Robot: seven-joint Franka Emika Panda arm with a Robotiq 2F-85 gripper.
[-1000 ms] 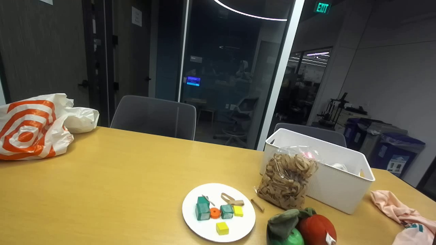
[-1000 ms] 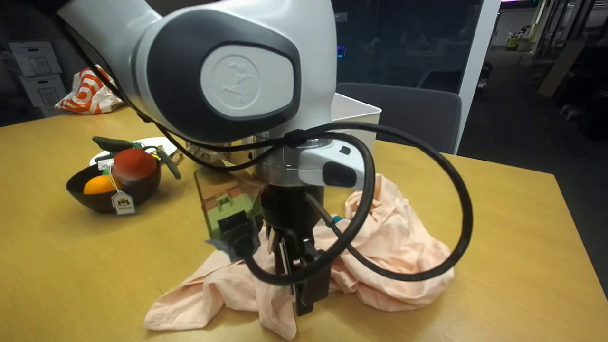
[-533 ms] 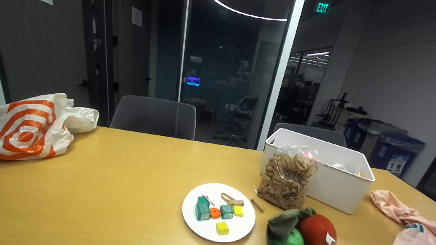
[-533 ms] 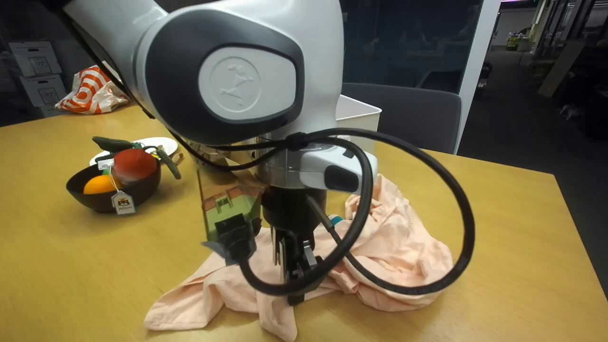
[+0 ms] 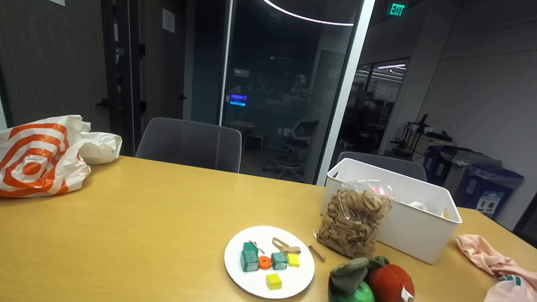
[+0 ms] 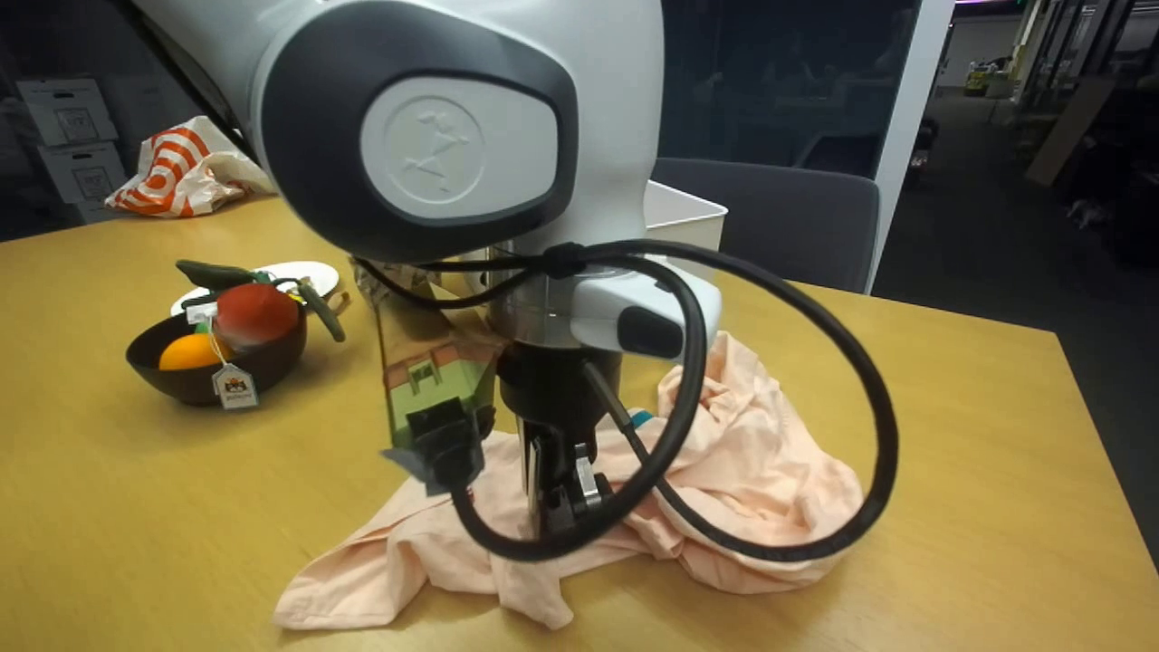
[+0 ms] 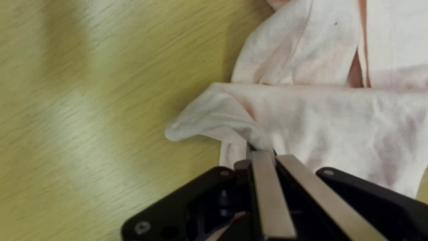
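My gripper (image 7: 264, 150) points down over a pale pink cloth (image 7: 341, 127). Its fingers have come together, and a fold of the fabric is pinched between the tips. To the left of the fingertips a loose corner of the cloth sticks out over the wood. In an exterior view the crumpled cloth (image 6: 751, 480) lies on the table on both sides of the gripper (image 6: 552, 530), whose tips are hidden behind a black cable loop and the fabric. Only a part of the cloth (image 5: 480, 251) enters the right edge of an exterior view.
A dark bowl (image 6: 204, 385) of toy produce stands left of the arm. Behind it is a white plate (image 5: 245, 285) with small blocks. A bag of tan rubber bands (image 5: 354, 222) leans by a white bin (image 5: 419, 237). A plastic shopping bag (image 5: 42, 157) sits farther off.
The gripper's fingers have gone from apart to shut, drawing in cloth between them. The arm has shifted slightly, and the cloth's front tip has moved a little up and right in an exterior view.
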